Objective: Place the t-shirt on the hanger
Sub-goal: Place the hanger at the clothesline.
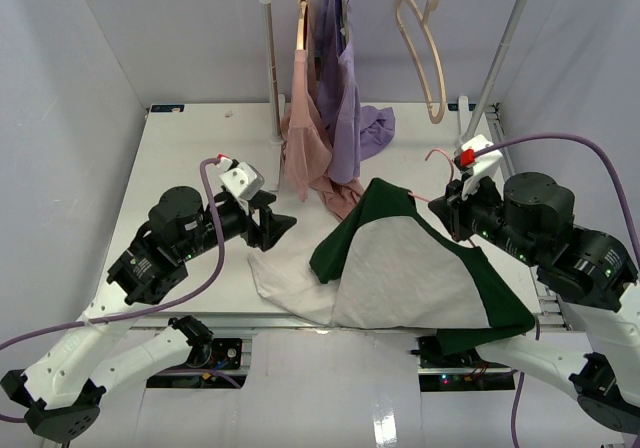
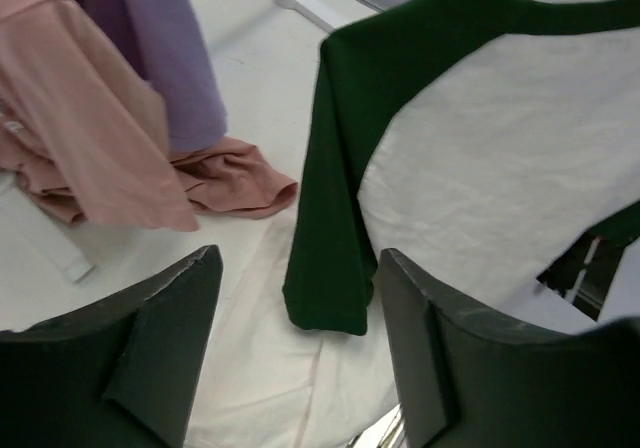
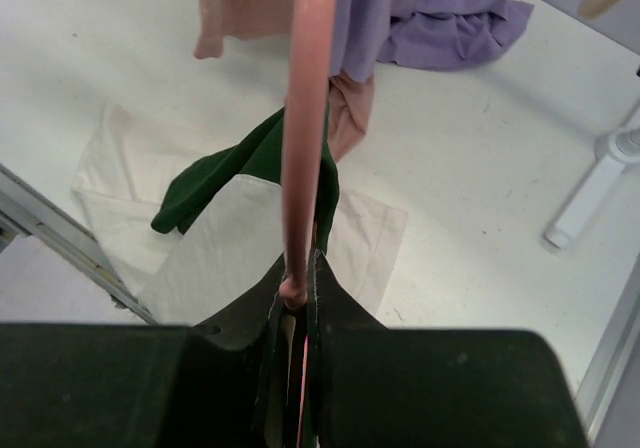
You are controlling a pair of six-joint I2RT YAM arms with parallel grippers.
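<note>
Two end effectors hover over a white bench (image 1: 180,158). The right end effector (image 3: 298,298) is clamped on the thin pink hanger (image 3: 308,118), lifting the t-shirt (image 1: 400,268), which drapes to the bench's near edge. The left end effector (image 1: 278,220) gapes wide, empty, beside it.

The t-shirt (image 1: 420,268), cream-white with dark green sleeves and side panels, is raised tent-like at its neck end, while its lower part is spread down to the near edge of the table (image 1: 180,168). One green sleeve is draped down its left side. The hanger (image 3: 305,118), a thin pale pink wire, is clamped between the closed fingers of the right gripper (image 3: 300,293), beside the shirt's raised top.
</note>
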